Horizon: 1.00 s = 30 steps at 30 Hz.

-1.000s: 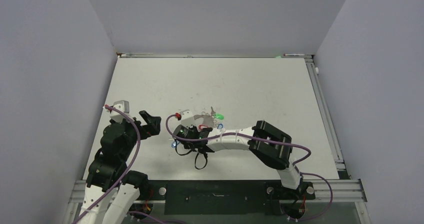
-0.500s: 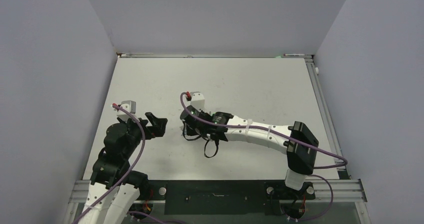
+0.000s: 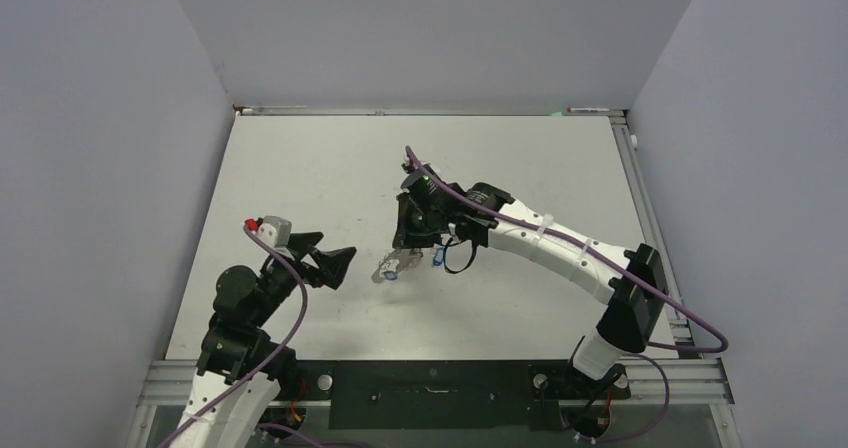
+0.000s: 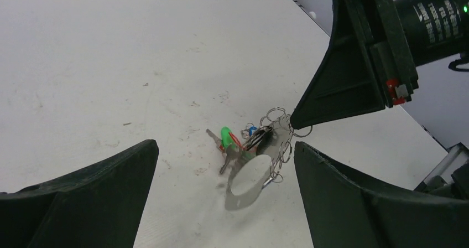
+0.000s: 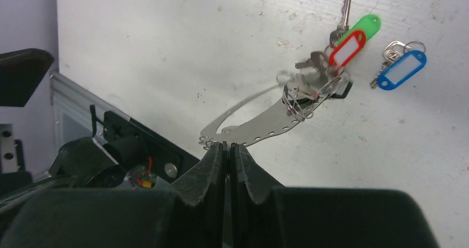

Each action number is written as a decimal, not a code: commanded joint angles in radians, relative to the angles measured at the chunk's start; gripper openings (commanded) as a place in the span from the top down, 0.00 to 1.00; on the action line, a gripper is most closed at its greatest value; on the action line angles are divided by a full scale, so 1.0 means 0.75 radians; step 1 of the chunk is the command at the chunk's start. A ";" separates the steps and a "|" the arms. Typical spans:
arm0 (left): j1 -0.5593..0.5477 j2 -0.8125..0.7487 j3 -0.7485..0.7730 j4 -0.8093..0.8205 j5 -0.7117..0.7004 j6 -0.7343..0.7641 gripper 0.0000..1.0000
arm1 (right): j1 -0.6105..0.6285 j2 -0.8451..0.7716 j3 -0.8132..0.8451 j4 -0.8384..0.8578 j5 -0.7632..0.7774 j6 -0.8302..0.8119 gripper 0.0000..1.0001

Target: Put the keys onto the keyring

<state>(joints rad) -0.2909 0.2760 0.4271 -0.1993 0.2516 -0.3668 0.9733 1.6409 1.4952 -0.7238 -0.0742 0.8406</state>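
Keyring, thin silvery perforated metal loop (image 5: 265, 127), dangling mid-frame in top view, pinched at one end by tightly closed right gripper (image 5: 228, 146); long axis slanting lower-left toward wide-open, empty left gripper (image 3: 336, 247); red- and green-tagged keys (image 5: 349, 42) clustering at far end.

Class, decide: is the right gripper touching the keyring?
Touching. The right wrist view shows the right gripper shut, its fingertips pinching the near edge of the keyring with no gap between them.

Bright, even light — soft shadows
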 commanded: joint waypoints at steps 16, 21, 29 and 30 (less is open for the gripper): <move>-0.278 0.176 0.078 0.345 0.424 0.356 0.16 | -0.015 -0.180 0.156 -0.117 -0.288 -0.130 0.95; -0.313 0.237 0.048 0.464 0.437 0.288 0.17 | -0.016 -0.178 0.146 -0.102 -0.295 -0.137 0.95; -0.381 0.315 0.040 0.487 0.364 0.331 0.24 | -0.016 -0.158 0.152 -0.082 -0.315 -0.150 0.95; -0.385 0.320 0.038 0.483 0.356 0.341 0.24 | -0.017 -0.158 0.151 -0.078 -0.322 -0.151 0.95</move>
<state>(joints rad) -0.5610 0.5018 0.4385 0.1101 0.5465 -0.1413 0.9634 1.5593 1.5661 -0.8318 -0.2836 0.7368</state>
